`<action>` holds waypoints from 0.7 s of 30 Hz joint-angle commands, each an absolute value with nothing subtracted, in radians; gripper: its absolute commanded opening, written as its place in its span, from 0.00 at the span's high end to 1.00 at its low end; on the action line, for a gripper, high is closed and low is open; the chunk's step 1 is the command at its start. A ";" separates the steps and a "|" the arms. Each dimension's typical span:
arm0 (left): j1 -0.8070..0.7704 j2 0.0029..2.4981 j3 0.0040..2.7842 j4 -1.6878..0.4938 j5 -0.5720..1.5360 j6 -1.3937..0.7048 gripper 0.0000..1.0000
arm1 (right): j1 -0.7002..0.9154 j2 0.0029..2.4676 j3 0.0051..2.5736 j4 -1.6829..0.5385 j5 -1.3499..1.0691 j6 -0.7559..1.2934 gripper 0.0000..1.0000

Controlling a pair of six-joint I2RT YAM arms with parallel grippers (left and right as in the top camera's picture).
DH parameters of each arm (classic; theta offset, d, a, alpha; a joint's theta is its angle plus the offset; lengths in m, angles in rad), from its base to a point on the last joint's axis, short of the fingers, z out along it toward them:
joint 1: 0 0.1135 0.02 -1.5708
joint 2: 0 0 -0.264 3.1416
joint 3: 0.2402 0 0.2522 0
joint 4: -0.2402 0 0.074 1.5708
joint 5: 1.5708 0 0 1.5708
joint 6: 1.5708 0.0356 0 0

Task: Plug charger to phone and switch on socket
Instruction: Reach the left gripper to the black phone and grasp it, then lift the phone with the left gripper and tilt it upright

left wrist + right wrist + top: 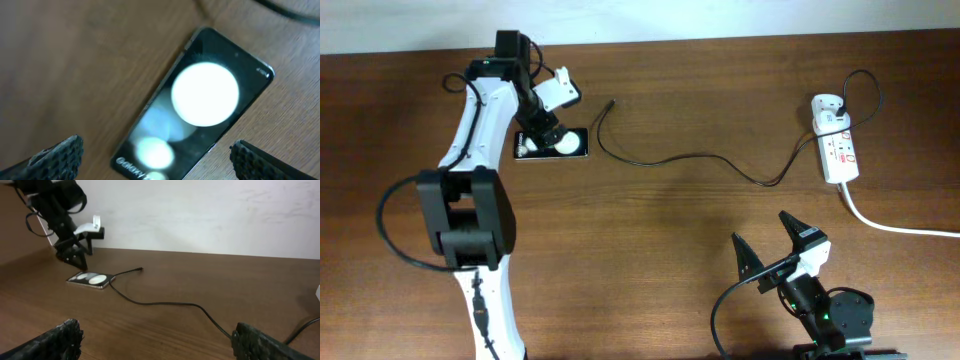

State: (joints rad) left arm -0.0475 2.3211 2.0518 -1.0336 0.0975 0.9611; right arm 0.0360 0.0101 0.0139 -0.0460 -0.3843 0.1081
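The phone (565, 146) lies flat on the table at the back left, a black slab with white round glare spots; it fills the left wrist view (200, 100) and shows small in the right wrist view (90, 279). My left gripper (542, 132) hovers just over the phone, open, its fingers either side of the phone's lower end (155, 162). The charger, a thin black cable (690, 156), runs from its free tip (611, 101) near the phone to the socket (837, 145), a white power strip at the right. My right gripper (772, 240) is open and empty at the front right.
The socket's thick white cord (900, 228) runs off the right edge. A white wall (200, 215) stands behind the table's far edge. The left arm's body (470, 190) stretches along the left side of the table.
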 commanded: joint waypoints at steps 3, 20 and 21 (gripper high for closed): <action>-0.046 2.410 2.064 -1.059 0.111 1.043 0.01 | 0.032 0.004 0.006 -0.045 -0.389 0.112 0.01; -0.045 2.580 2.064 -1.060 0.056 1.048 0.15 | 0.032 0.004 0.006 -0.045 -0.389 0.112 0.01; -0.046 2.581 2.064 -1.073 0.056 1.037 0.16 | 0.032 0.004 0.006 -0.045 -0.389 0.112 0.01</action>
State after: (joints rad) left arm -0.0456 2.4714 2.0926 -1.0664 0.1165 1.0336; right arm 0.0360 0.0101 0.0139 -0.0460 -0.3840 0.1085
